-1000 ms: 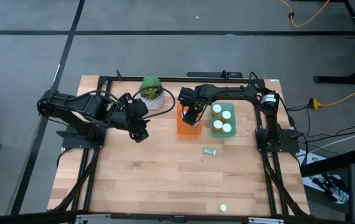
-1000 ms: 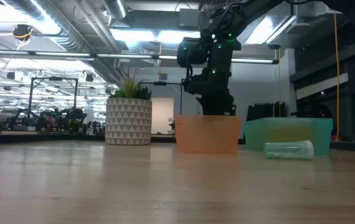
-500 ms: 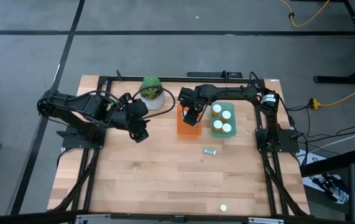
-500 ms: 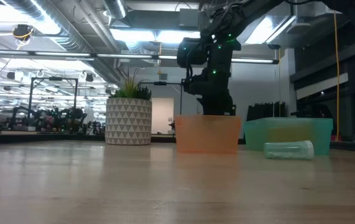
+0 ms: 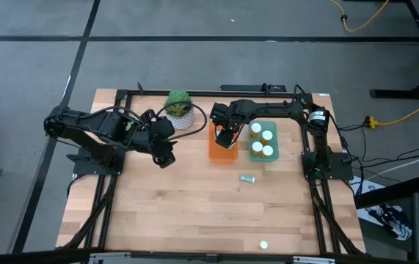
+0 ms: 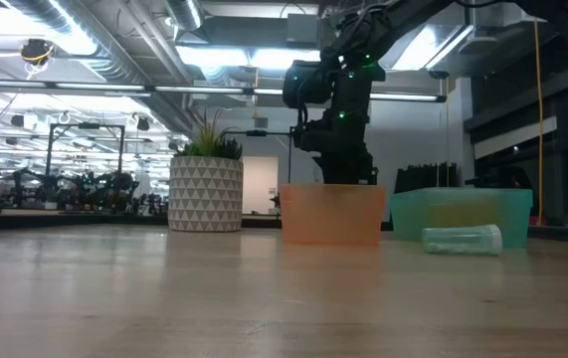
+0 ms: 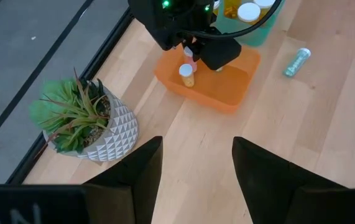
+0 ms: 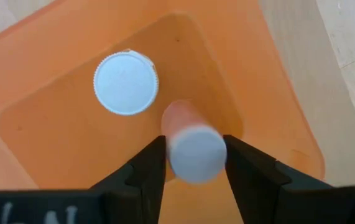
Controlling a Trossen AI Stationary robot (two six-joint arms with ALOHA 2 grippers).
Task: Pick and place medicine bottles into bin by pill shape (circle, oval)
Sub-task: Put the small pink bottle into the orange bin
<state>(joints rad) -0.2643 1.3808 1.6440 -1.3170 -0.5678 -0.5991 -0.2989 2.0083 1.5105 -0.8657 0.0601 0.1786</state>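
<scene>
Right hand [image 8: 189, 163] pinches 1 bottle [image 8: 193, 149] between its fingers.

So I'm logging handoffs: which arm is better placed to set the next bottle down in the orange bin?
Right. The right gripper already holds a white-capped bottle directly over the orange bin, beside one bottle standing inside. The left gripper is empty, off by the plant.
</scene>
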